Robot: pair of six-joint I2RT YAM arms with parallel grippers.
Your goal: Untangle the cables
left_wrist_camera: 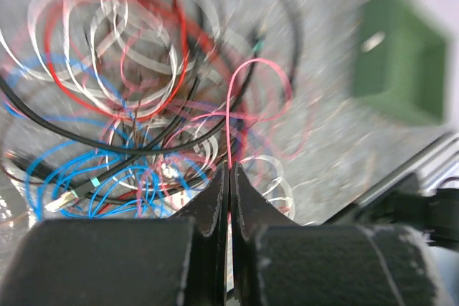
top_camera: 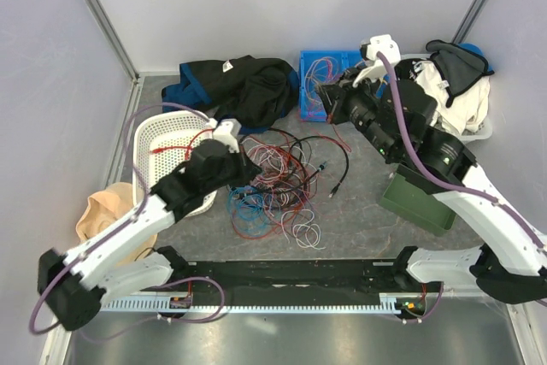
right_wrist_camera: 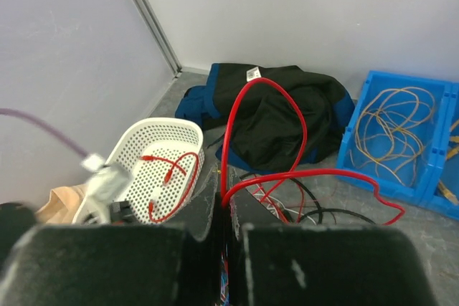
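The cables lie as a tangle of red, black, white and blue wires in the middle of the table. They are blurred in the left wrist view. My left gripper sits at the tangle's left edge. In its wrist view the left gripper is shut on a thin pink-red wire that loops upward. My right gripper is raised at the back near the blue bin. In its wrist view the right gripper is shut on a thick red cable that arches up in a loop.
A white perforated basket at the left holds a red cable; it also shows in the right wrist view. A dark jacket and a blue bin with wires stand at the back. A green box is at the right.
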